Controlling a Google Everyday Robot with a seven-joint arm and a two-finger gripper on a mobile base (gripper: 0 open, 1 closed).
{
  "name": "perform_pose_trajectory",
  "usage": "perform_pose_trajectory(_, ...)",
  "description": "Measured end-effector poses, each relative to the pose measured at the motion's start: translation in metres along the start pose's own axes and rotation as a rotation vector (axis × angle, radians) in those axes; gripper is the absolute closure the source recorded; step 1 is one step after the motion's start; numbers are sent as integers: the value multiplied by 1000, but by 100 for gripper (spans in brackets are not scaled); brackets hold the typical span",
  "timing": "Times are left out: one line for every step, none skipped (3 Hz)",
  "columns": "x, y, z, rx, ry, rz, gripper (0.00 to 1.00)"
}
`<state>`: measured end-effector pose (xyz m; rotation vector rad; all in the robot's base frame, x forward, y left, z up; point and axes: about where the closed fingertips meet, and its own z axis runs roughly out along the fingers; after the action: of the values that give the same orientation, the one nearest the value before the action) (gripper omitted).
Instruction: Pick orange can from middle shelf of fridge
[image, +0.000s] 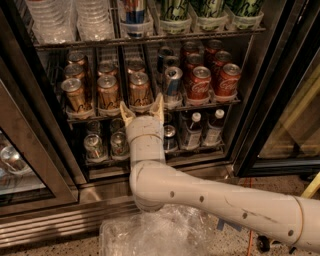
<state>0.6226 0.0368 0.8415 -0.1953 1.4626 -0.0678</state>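
Black-framed fridge (265, 100), glass doors. Cream arm (210, 200) stretches from bottom right up to middle shelf (215, 103). Red cans (200, 82) on shelf's right. Orange can (139, 89) at front of 3rd lane from left. Gripper (142, 107) just below it, fingers spread wide around its base.
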Motion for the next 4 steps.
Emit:
perform_pose_trajectory(1,-2,12,7,-4,8,29)
perform_pose_trajectory(4,-3,26,9,-4,15,29)
perform_pose_trajectory(5,-5,37,13,-1,23,30)
perform_pose_trajectory(8,-8,46,17,3,26,30)
